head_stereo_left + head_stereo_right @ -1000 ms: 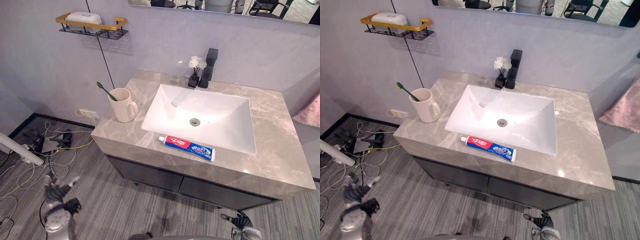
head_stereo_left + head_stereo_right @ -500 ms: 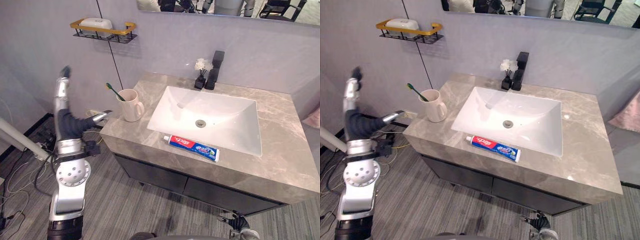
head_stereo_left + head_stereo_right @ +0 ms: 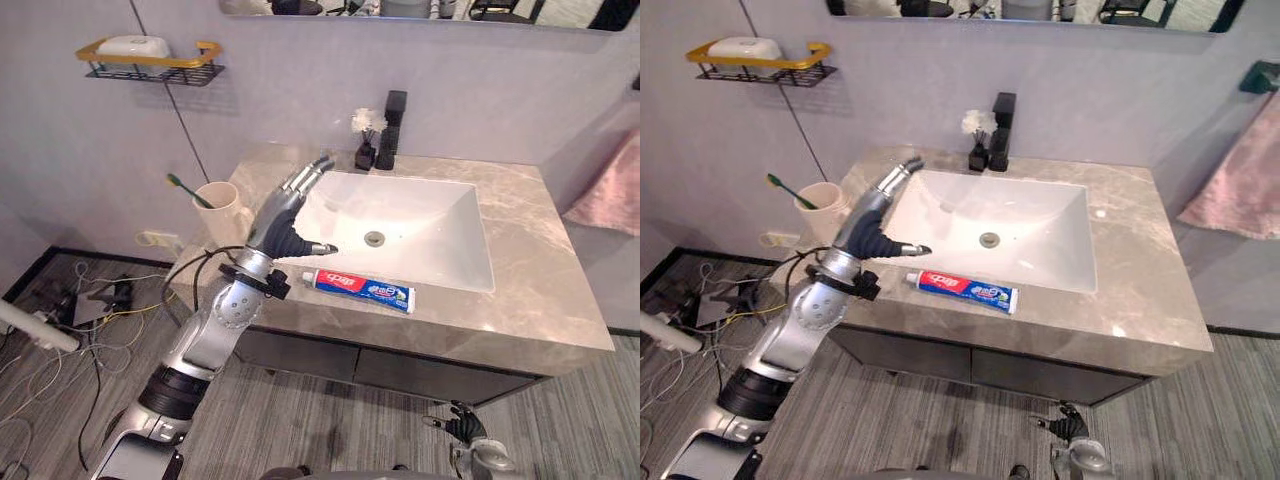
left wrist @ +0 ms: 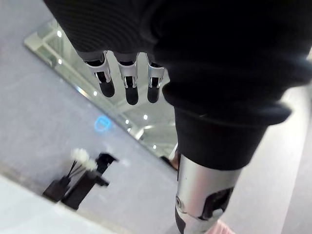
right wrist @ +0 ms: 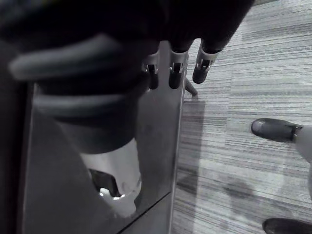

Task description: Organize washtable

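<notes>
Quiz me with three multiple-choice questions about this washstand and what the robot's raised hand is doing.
1. The toothbrush standing in the cup is:
A green
B red
C yellow

2. The toothpaste tube lies:
A on the counter, in front of the basin
B inside the basin
C inside the cup

3. The robot's left hand is:
A curled round the cup
B open, with straight fingers, holding nothing
C pinching the toothpaste tube

Answers:
1 A: the handle sticking out of the cup is green.
2 A: the tube rests flat on the stone strip between the basin and the counter's front edge.
3 B: the fingers reach out straight above the basin's left edge, apart from both cup and tube.
</notes>
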Motion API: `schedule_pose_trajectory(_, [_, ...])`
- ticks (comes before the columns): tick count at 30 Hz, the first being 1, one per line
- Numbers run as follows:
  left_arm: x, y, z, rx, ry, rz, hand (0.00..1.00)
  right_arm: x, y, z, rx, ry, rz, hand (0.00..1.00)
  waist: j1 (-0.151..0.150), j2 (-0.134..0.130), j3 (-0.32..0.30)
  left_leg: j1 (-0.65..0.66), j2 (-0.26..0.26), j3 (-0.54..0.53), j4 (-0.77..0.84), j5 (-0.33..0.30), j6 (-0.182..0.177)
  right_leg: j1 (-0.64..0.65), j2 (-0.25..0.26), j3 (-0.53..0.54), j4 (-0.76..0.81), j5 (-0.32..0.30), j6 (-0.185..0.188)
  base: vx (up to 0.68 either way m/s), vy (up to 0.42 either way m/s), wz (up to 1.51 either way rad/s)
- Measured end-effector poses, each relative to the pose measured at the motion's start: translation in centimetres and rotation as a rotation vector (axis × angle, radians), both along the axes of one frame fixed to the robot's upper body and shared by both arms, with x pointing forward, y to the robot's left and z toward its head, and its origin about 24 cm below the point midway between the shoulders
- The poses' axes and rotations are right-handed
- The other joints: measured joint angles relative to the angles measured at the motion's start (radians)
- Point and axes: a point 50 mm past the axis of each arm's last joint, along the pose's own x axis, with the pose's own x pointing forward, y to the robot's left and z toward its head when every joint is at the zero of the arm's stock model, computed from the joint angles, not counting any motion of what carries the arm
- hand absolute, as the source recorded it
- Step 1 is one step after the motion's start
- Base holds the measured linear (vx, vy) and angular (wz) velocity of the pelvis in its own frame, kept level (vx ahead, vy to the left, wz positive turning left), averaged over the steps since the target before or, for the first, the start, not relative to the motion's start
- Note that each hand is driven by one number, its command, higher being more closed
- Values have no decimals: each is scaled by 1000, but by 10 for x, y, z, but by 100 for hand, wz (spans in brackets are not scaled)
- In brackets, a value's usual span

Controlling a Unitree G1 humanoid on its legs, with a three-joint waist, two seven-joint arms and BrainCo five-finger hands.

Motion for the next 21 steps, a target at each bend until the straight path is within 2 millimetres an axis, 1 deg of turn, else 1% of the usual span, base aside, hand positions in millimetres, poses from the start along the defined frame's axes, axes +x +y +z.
schedule_pose_trajectory(3, [0,-9,-25,98,88,-33,0,1,-3,1,-9,-3,1,0,-5,0,0,2,1,0,-3,0,0,0,1,0,-1,0,0,0,0,0])
schedule_pose_trajectory(6, [1,-9,-39,145,129,-21,0,4,-3,3,-11,-19,7,0,-20,-3,2,4,0,1,-7,0,0,0,0,0,-2,0,0,0,0,0])
schedule_pose_trajectory(10, [0,-11,-49,193,152,-25,0,5,-3,4,-13,-24,7,0,-24,-6,4,13,0,10,-16,0,0,0,0,8,-5,0,0,-6,1,-6])
schedule_pose_trajectory(13, [0,-11,-53,211,162,-24,0,5,-3,4,-14,-24,7,0,-27,-7,4,21,0,13,-28,1,1,1,-1,10,-5,1,1,0,-3,-5])
schedule_pose_trajectory(18, [2,-13,-51,209,154,-24,0,7,-3,4,-14,-28,10,0,-45,-13,8,22,-2,11,-30,1,1,2,-2,6,-6,1,2,0,0,0])
schedule_pose_trajectory(21, [6,-14,-50,230,142,-18,0,7,-3,4,-14,-26,10,0,-49,-18,13,33,-3,8,-34,2,2,13,-3,-3,-6,2,2,-3,-2,1])
